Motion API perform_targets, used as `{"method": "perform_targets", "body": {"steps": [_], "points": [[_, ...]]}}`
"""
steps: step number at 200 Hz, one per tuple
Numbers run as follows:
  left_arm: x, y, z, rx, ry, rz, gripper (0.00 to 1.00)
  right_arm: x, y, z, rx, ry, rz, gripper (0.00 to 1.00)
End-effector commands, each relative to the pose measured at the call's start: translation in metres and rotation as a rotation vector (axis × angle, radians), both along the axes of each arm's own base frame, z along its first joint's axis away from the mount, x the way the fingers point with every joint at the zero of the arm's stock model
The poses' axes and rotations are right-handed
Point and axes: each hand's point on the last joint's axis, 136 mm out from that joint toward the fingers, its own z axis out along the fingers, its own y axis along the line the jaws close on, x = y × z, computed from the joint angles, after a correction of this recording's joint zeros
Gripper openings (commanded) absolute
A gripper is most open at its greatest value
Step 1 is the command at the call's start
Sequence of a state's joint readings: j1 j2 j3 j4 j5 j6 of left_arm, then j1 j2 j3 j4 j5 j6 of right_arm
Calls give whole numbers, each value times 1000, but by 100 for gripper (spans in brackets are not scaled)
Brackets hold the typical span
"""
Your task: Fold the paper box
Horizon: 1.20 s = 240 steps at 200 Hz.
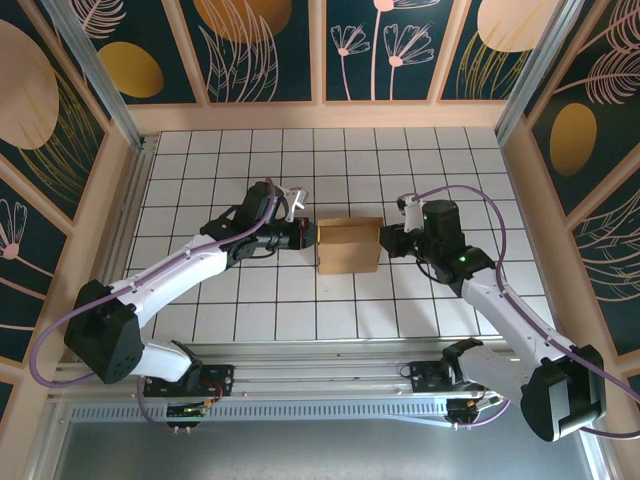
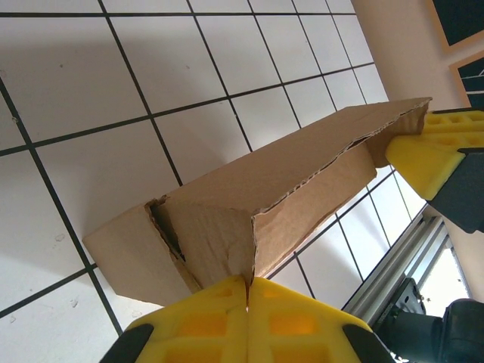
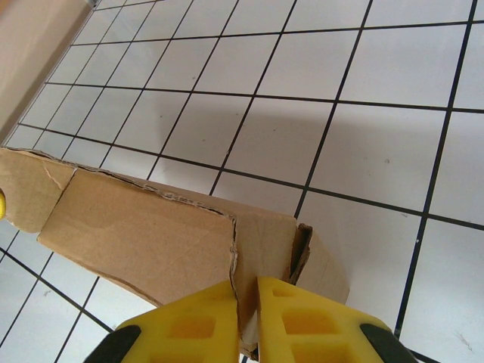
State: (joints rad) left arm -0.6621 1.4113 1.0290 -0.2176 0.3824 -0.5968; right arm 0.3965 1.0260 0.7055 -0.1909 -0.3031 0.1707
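Observation:
The paper box is a brown cardboard piece partly folded into a squarish shape, held between both arms at the middle of the tiled table. My left gripper is at its left end, shut on a thin cardboard flap edge; the yellow fingers meet around it. My right gripper is at the right end, shut on an end flap that passes between its yellow fingers. In the left wrist view the box stretches away to the right gripper's yellow finger.
The white tiled table is ringed by wooden walls at the back and sides. An aluminium rail runs along the near edge by the arm bases. Open tiles lie behind and in front of the box.

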Motion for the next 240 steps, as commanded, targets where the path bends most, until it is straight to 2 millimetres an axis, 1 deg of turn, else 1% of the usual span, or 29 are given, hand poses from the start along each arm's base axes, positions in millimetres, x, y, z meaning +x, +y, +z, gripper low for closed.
{"method": "perform_targets", "body": {"steps": [1,19,31,52,61,63,68,108,141,160,170,178,191,199,209,218,240], "points": [[-9,-3,-2,-21,18,-22,6,-12,2,-11,-21,42,25,14],[-10,-3,1,-35,15,-23,6,-12,2,-10,-22,39,26,14],[-10,0,-1,-15,14,-12,6,-13,2,-10,-23,40,26,14],[-9,15,-12,57,5,34,6,-13,1,-12,-26,41,26,14],[-6,19,-12,74,-14,53,7,-14,1,-12,-26,41,26,14],[-8,22,-20,88,-2,56,7,-13,1,-12,-26,41,26,14],[-9,24,-26,100,5,59,7,-14,2,-12,-26,42,27,14],[-13,23,-45,103,53,56,7,-14,1,-11,-32,44,23,14],[-14,30,-49,131,44,78,7,-16,0,-10,-28,44,20,15],[-15,30,-49,127,47,73,9,-17,1,-10,-14,42,18,19],[-15,29,-46,118,45,70,12,-17,1,-9,-8,37,16,21],[-15,28,-44,108,42,67,17,-18,1,-7,-2,35,13,24],[-15,26,-40,96,38,65,29,-17,1,-2,7,24,8,28],[-15,26,-36,88,32,62,33,-18,1,1,15,17,11,30],[-15,24,-31,78,24,58,35,-18,1,6,25,7,9,33],[-16,24,-29,73,22,55,36,-18,2,11,39,-1,6,38],[-23,18,-16,24,20,16,36,-21,6,31,87,-47,25,49]]}}
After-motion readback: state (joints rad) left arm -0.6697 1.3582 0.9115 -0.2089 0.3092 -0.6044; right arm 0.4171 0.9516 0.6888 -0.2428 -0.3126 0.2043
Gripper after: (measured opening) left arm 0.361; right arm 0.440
